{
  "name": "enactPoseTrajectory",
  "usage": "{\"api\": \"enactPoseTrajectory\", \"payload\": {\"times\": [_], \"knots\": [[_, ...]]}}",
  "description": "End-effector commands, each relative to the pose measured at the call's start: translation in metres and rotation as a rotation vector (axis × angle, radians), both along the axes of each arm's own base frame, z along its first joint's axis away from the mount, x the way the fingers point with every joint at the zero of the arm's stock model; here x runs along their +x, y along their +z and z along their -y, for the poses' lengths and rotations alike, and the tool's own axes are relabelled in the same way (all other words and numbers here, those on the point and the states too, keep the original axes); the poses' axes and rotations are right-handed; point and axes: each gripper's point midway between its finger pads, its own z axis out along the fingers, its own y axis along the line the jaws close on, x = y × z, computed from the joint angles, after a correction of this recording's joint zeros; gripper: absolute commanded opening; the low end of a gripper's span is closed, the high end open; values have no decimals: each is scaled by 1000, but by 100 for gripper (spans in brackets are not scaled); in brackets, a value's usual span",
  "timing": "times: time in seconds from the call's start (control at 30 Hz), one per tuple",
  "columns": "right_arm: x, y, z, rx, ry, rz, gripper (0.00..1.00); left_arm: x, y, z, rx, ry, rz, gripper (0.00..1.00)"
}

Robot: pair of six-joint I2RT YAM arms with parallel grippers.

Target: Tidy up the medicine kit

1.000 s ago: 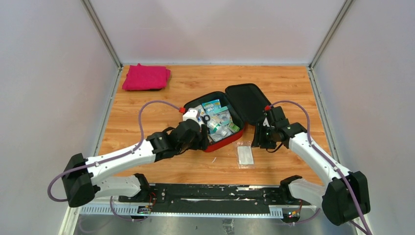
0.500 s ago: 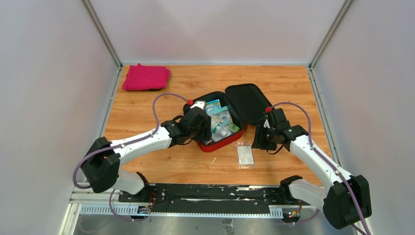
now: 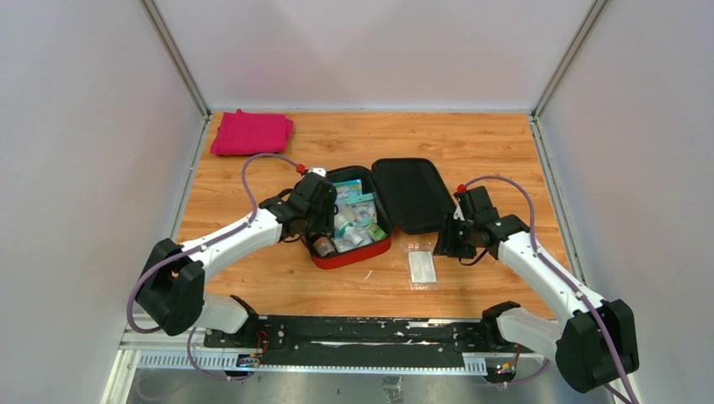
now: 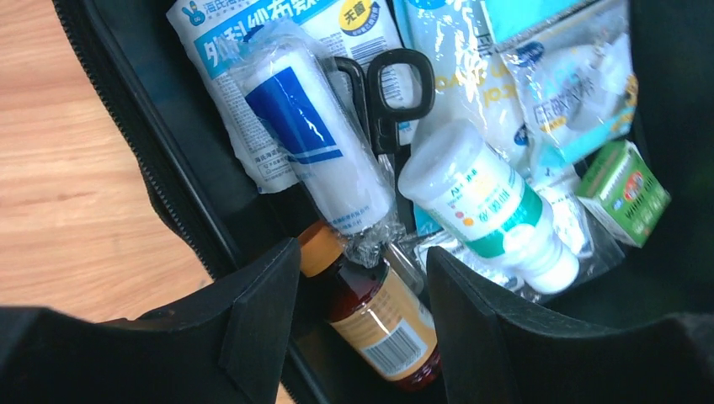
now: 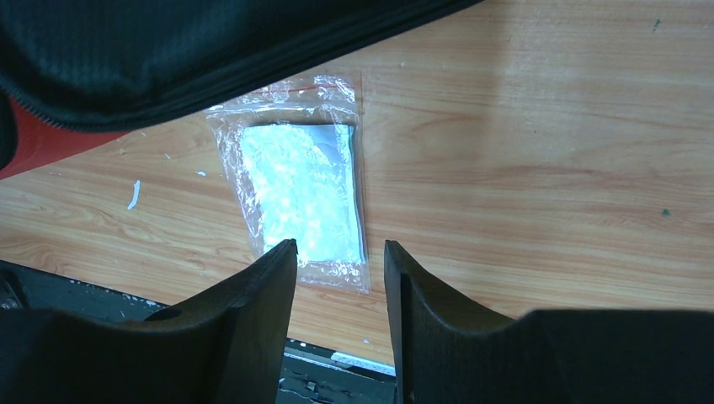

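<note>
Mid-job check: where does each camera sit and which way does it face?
Top external: high behind the bases, facing down over the table; shows both arms, the medicine kit and a sachet.
Left wrist: on the left arm, facing down into the kit; the left claw frames a brown bottle.
Right wrist: on the right arm, facing down at the sachet; the right claw shows.
Shared: the sachet, in top and right wrist.

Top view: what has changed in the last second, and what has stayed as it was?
The kit slid left and its lid stayed open. The left gripper moved left with it, open. The right gripper, the bag and the pink cloth stayed.
</note>
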Motion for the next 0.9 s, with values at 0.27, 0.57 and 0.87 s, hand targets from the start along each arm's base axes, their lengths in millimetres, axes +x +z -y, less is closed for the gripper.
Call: {"api": "enactPoseTrajectory", "payload": {"times": [0.27, 0.57, 0.87], "knots": [[-1, -6, 5, -17, -8, -26, 47, -17, -18, -89, 210, 135, -71, 63], [2, -19, 4, -39, 19, -66, 49, -2, 37, -57, 12, 57, 64, 77], [27, -33, -5, -57, 67, -94, 50, -7, 102, -39, -164, -23, 232, 78]]}}
